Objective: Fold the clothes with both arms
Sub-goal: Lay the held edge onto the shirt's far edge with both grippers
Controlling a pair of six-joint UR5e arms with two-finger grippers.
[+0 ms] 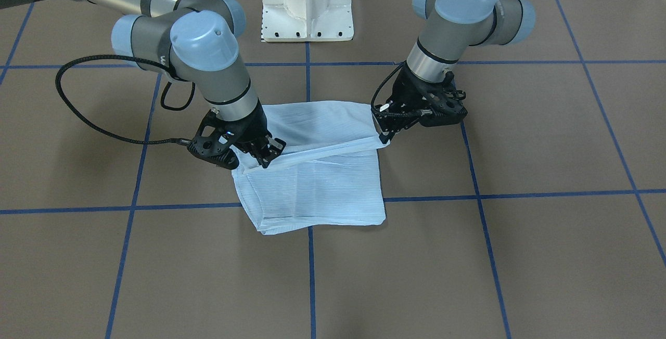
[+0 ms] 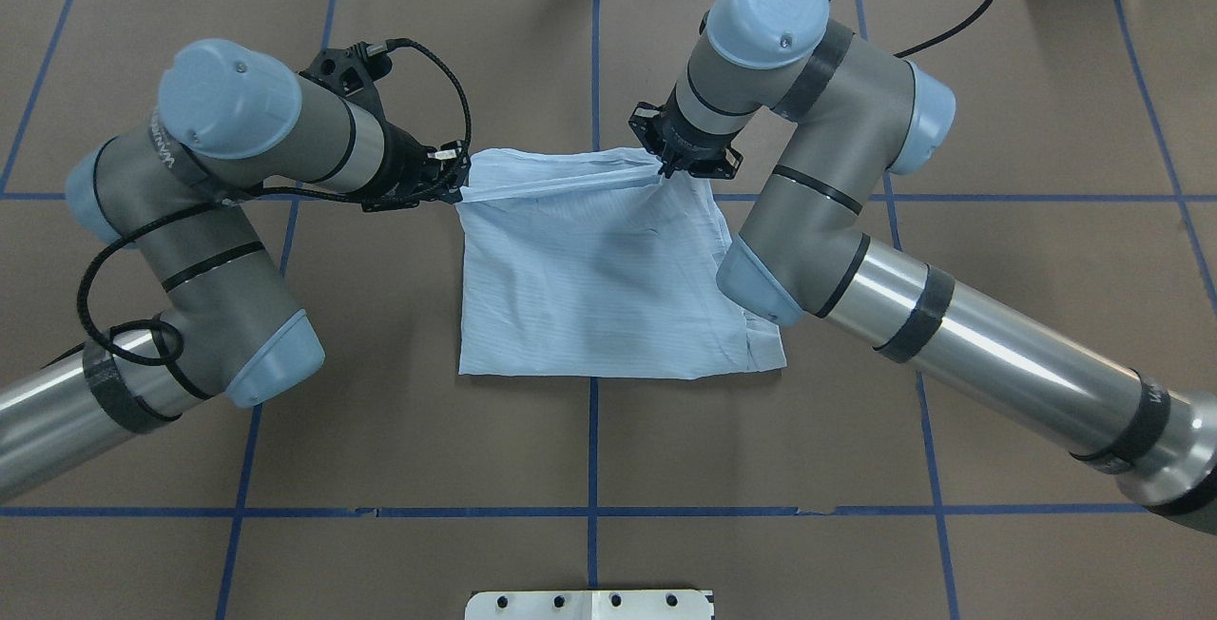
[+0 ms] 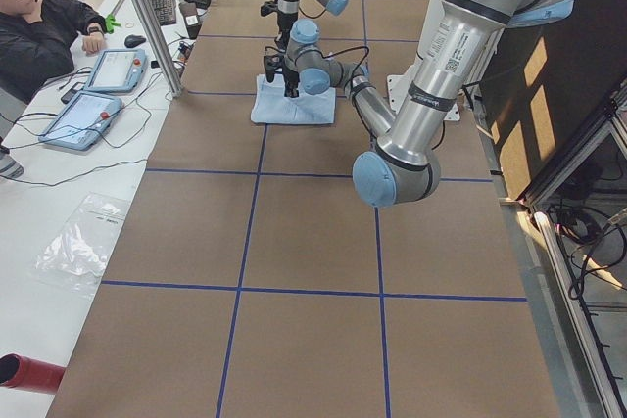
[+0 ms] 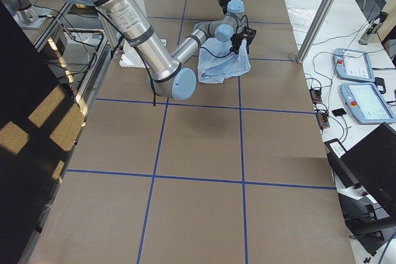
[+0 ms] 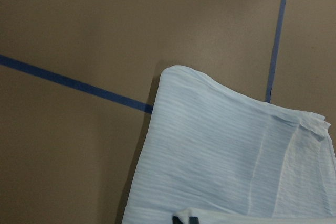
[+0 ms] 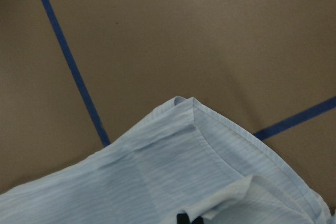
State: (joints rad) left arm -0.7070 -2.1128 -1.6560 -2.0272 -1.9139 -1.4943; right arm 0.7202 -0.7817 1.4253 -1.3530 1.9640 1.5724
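The light-blue striped shirt (image 1: 317, 183) lies folded into a rough rectangle in the middle of the brown table (image 1: 520, 256), across a crossing of blue tape lines (image 1: 520, 195). In the front-facing view the left gripper (image 1: 384, 139) comes in from the upper right and the right gripper (image 1: 268, 159) from the upper left. Each is clamped shut on one end of the same upper layer of cloth. That edge is pulled into a taut raised ridge between them, while the rest of the shirt lies flat.

From overhead the ridge runs along the top edge of the shirt, and the right arm (image 2: 827, 259) covers the cloth's right side, which the front-facing view shows clearly. The wrist cameras look down past the pinched hem. The left one shows a rounded folded corner over a tape line, the right one a stitched corner (only a sliver of black fingertip (image 6: 184, 217) peeks in at the bottom).

The left side view alone shows a seated person (image 3: 44, 26) at upper left, beside two tablets (image 3: 80, 119) on a white bench. A clear plastic bag (image 3: 83, 242) lies there too; I cannot tell what it holds. The white pedestal (image 1: 307, 6) stands at top centre, facing the shirt.
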